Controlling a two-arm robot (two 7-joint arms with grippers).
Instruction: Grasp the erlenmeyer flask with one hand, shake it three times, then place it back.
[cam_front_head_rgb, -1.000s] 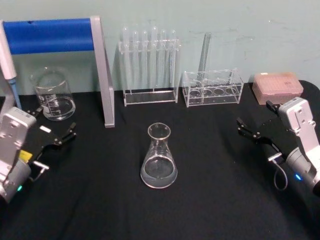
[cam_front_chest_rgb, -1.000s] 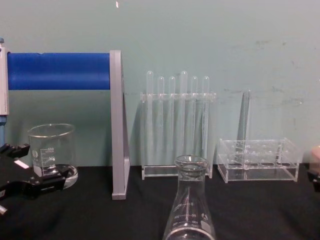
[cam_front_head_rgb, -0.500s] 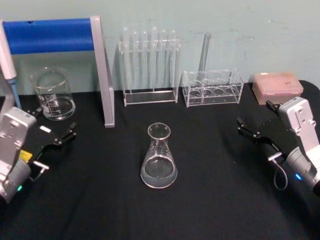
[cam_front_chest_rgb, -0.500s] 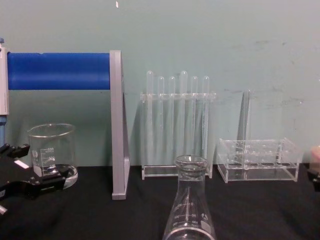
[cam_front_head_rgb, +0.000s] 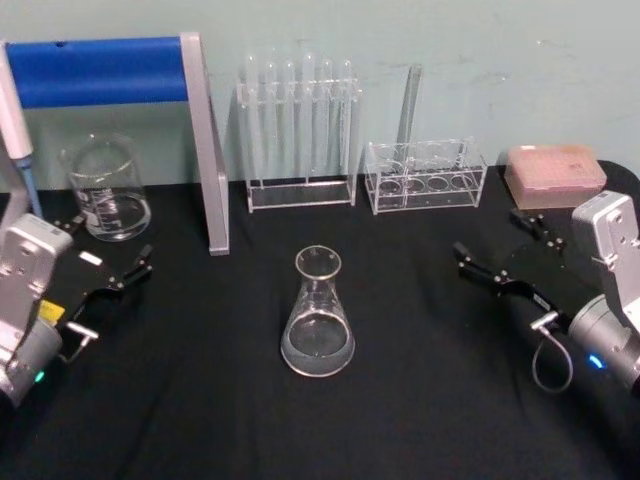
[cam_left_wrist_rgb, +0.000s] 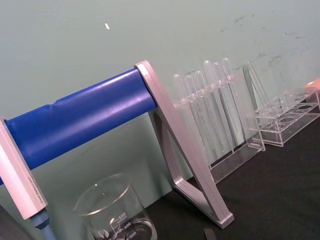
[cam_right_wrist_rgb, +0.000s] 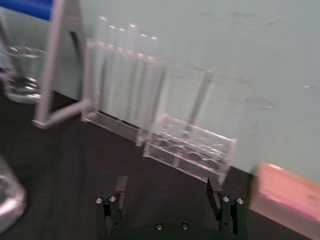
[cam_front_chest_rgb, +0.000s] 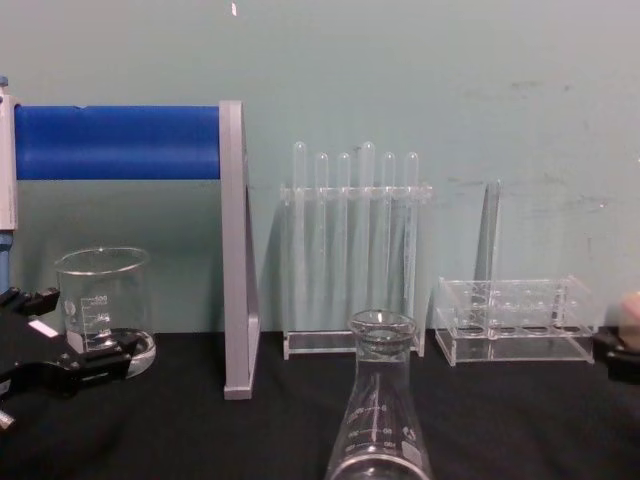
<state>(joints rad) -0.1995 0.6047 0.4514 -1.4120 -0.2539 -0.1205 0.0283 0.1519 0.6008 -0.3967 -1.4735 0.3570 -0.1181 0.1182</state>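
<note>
Reaching for the flask (cam_front_head_rgb: 318, 318) is the step in hand; no grasp yet. The flask stands upright at the middle of the table (cam_front_head_rgb: 420, 410), with nothing touching it.

Right hand (cam_front_head_rgb: 489, 236): at about 2 o'clock from the flask, well apart from it, jaws spread wide and empty. In the right wrist view the two fingers frame bare table, and the flask sits off to one side of the gap rather than between them.

Left hand (cam_front_head_rgb: 108, 242): parked at 9 o'clock, near the beaker (cam_front_head_rgb: 105, 190), jaws also apart and empty.

Notes for a clean approach, as we judge it:
- Swing the right hand toward 9 o'clock until the neck sits centred between the fingers.
- Come in level, from the side, at neck height. We would take the neck just under the flared lip, so the lip acts as a stop if the glass slides.
- Keep both fingers off the glass until centred. A one-sided touch could push or tip the flask.
- Close slowly, since smooth glass gives little grip.
- Lift straight up before shaking. The tube rack (cam_front_head_rgb: 300, 130) at 12 o'clock and the low rack (cam_front_head_rgb: 425, 175) at 1 o'clock are the nearest hazards, so keep the shake short and over the open middle.
</note>
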